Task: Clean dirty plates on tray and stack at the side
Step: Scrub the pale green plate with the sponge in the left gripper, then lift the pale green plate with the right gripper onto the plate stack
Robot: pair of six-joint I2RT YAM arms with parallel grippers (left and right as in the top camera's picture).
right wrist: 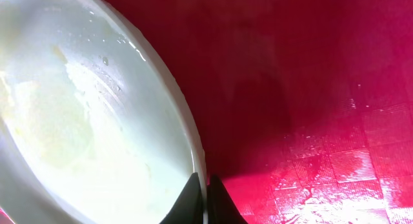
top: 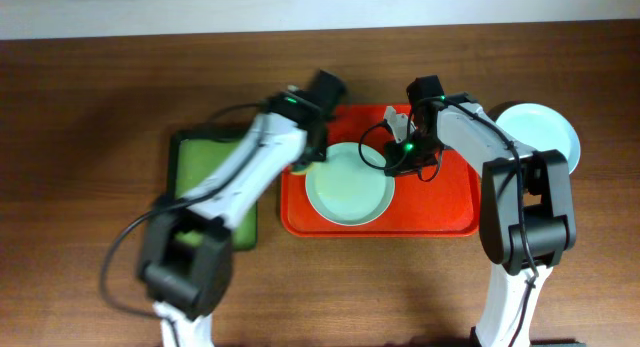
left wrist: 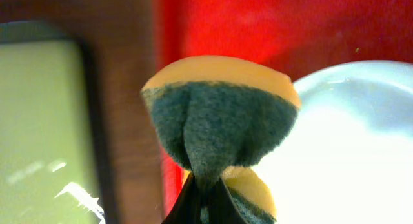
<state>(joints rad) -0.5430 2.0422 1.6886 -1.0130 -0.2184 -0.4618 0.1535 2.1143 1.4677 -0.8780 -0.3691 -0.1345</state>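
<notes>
A pale-mint plate (top: pixel 348 185) with faint yellowish smears lies on the red tray (top: pixel 440 212). My left gripper (top: pixel 304 165) is at the plate's left rim, shut on a yellow sponge with a dark green scouring side (left wrist: pixel 219 114), which is folded between the fingers (left wrist: pixel 206 201). My right gripper (top: pixel 393 167) is at the plate's right rim. In the right wrist view its fingers (right wrist: pixel 205 188) pinch the rim of the plate (right wrist: pixel 84 121), one inside and one outside. Another pale plate (top: pixel 540 132) lies on the table to the right of the tray.
A green tray (top: pixel 205 167) lies just left of the red tray, partly under my left arm; it shows in the left wrist view (left wrist: pixel 39 121). A strip of brown table (left wrist: pixel 126 121) separates the two trays. A light wall edge runs along the back.
</notes>
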